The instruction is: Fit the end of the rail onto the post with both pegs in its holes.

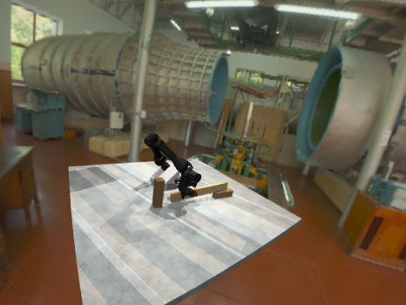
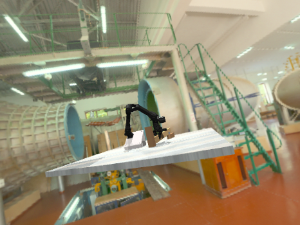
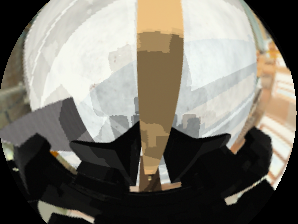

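With the post (image 1: pixel 158 193) (image 2: pixel 150 137) standing upright just beside its near end, the bed rail (image 1: pixel 213 188) (image 3: pixel 160 75) is pinched between the fingers of the gripper (image 1: pixel 188 194) (image 2: pixel 159 136) (image 3: pixel 149 121). The footboard block (image 1: pixel 223 193) (image 2: pixel 171 135) is seen at the rail's far end.

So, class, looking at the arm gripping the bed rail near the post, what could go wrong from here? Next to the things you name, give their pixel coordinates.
The wooden bed rail (image 1: pixel 213 188) (image 3: pixel 160 75) is held between the fingers, but a visible gap separates its near end from the wooden post (image 1: pixel 158 193) (image 2: pixel 150 137). Pushing across it while misaligned might jam the rail against the pegs. Also, the fingers hold it near that end, so the long far part could swing or tip, perhaps slipping off the footboard block (image 1: pixel 223 193) (image 2: pixel 171 135).
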You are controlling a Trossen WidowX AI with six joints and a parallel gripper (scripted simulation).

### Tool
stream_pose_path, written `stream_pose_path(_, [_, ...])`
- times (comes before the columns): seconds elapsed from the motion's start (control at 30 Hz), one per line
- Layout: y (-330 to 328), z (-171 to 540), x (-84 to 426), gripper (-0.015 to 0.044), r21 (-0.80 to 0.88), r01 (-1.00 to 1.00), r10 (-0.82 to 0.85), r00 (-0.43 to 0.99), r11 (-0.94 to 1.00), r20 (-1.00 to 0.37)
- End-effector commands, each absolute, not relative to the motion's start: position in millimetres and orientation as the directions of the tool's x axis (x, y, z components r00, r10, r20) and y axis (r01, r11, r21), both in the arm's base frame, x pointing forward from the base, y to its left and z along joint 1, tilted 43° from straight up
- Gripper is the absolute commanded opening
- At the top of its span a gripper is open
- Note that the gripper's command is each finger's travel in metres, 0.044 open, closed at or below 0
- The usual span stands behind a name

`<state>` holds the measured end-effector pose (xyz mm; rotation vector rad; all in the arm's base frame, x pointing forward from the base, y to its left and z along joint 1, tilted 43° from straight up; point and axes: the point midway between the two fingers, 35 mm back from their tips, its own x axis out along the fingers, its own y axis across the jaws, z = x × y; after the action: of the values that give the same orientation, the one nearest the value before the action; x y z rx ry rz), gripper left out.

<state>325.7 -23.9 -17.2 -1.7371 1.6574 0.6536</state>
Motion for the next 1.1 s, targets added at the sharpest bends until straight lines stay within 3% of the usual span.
stream_pose_path(0.0, [-18, -13, 329, 0.0000, -0.119, -0.993, -0.668, 0.092, -0.005, -0.739])
stream_pose_path(1.07, [-7, -1, 328, 0.0000, -0.119, -0.993, -0.667, 0.092, -0.005, -0.739])
